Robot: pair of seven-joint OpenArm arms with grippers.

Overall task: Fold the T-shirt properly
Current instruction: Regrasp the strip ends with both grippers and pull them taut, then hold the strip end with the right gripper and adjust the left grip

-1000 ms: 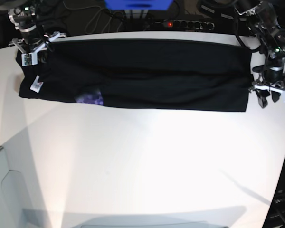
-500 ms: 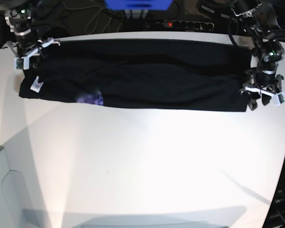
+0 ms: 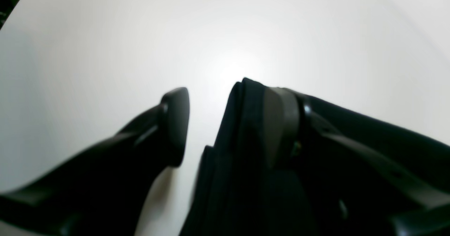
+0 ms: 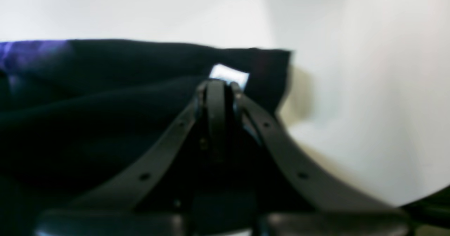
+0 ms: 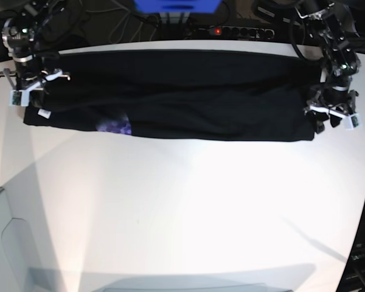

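The black T-shirt (image 5: 188,91) lies as a long folded band across the far part of the white table (image 5: 182,213). Its white tag (image 5: 43,113) and purple print (image 5: 115,126) are near its left end. My right gripper (image 5: 29,88) is at the shirt's left edge. In the right wrist view it (image 4: 216,86) is shut, pinching black cloth that rises to its tips, with the tag (image 4: 228,76) just beyond. My left gripper (image 5: 330,115) is at the shirt's right end. In the left wrist view it (image 3: 228,123) is open, with the shirt's corner (image 3: 242,130) between its fingers, against the right one.
A power strip (image 5: 240,30) and a blue object (image 5: 176,5) lie behind the table's far edge, among cables. The table's right edge runs close to my left arm. A grey surface (image 5: 6,243) sits at the lower left.
My right gripper has moved forward along the shirt's left edge. My left gripper has moved in from off the shirt's right end onto its corner.
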